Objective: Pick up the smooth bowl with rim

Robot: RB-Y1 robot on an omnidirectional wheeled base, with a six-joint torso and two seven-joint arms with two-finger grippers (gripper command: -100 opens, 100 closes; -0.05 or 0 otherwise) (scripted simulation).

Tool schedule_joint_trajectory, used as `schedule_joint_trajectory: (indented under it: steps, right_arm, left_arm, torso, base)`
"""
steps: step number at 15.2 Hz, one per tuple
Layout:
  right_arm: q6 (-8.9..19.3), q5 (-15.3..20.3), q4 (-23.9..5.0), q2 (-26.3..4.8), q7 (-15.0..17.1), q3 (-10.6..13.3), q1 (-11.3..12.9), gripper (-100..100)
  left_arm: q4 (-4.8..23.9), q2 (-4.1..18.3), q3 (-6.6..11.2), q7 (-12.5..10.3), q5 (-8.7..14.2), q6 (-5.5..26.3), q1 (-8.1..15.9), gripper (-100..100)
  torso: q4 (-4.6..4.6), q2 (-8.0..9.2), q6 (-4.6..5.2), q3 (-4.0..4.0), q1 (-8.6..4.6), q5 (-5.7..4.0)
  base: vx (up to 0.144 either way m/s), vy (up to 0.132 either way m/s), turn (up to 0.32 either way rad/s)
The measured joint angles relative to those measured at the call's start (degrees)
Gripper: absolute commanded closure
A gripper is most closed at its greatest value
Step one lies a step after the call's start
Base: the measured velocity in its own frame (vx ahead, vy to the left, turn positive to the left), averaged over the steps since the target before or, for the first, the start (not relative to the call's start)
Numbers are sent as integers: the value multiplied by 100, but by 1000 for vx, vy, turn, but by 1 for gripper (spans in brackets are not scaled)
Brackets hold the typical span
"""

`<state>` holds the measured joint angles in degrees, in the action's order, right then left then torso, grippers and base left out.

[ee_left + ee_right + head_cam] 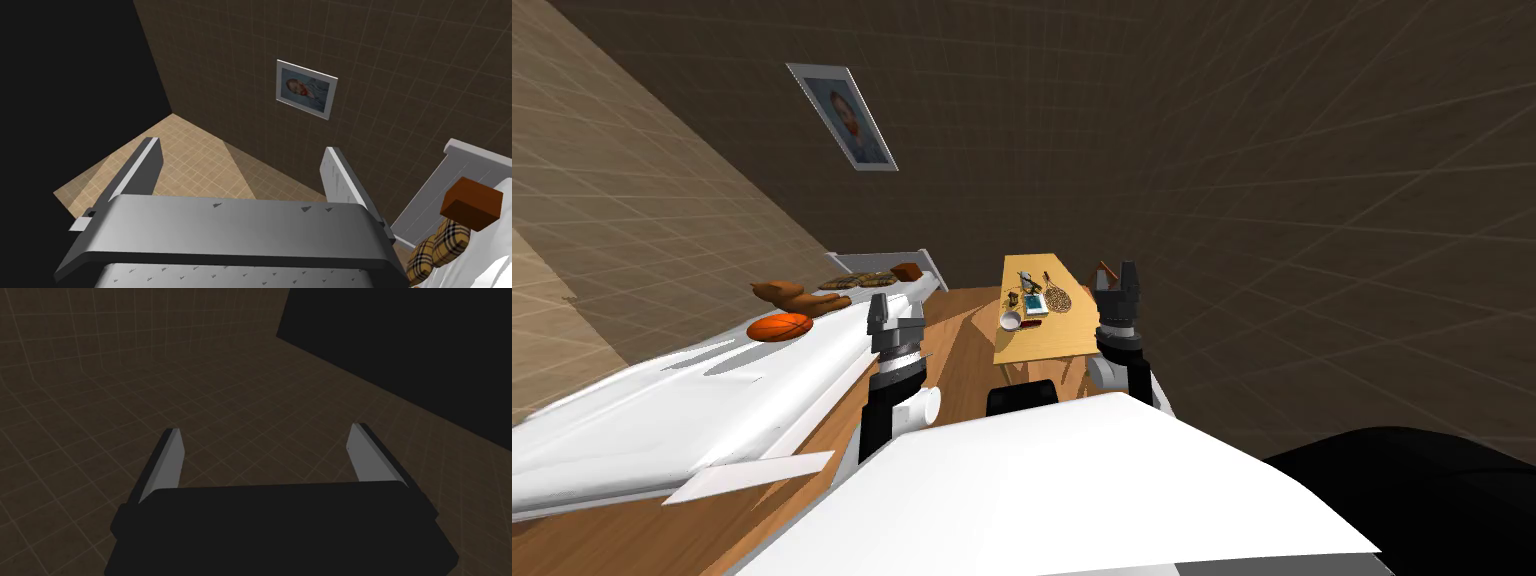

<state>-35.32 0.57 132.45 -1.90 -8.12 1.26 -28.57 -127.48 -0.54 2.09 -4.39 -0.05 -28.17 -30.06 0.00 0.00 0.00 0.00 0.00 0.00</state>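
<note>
Sitting near the robot's end of the light wooden table (pixel 1042 345), the small white bowl (pixel 1009 320) is upright; its inside is too small to read. Just beside it lie a red item (pixel 1032 323), unidentifiable, and a blue-and-white box (pixel 1034 303). Further along are a woven paddle-shaped thing (pixel 1057 295) and a grey object (pixel 1025 279), shape unclear.

Both arms are raised, well apart from the bowl. Left gripper (pixel 879 308) is over the white bed's (pixel 712 390) edge, fingers (pixel 148 165) spread wide, holding nothing. Right gripper (pixel 1117 272) is by the table's right side, fingers (pixel 167 458) wide apart, empty.

On the bed: orange ball (pixel 779 326), brown toy animal (pixel 787 293), plaid cushions (pixel 437 245), brown box (pixel 471 202).
</note>
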Motion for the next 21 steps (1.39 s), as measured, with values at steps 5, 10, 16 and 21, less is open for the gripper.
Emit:
schedule_joint_trajectory:
  steps: [5,10,16,21]
  right_arm:
    - [1,0,-1,0,0,0,2,0]
    - [1,0,-1,0,0,1,3,0]
    - [0,0,0,0,0,0,2,0]
    - [0,0,0,0,0,0,2,0]
  left_arm:
    - [121,529,33,-75,-10,440,72,-100]
    - [351,931,161,-208,24,938,200,-100]
    - [612,1187,261,-336,35,1572,325,-100]
    - [812,1380,398,-468,82,2073,469,-100]
  torso:
    - [13,59,3,34,22,5]
    - [9,42,6,24,14,3]
    - [6,26,4,15,15,3]
    - [5,20,5,12,14,3]
  base:
    - [-137,36,-242]
    - [-95,19,-220]
    - [-64,17,-176]
    - [-55,8,-220]
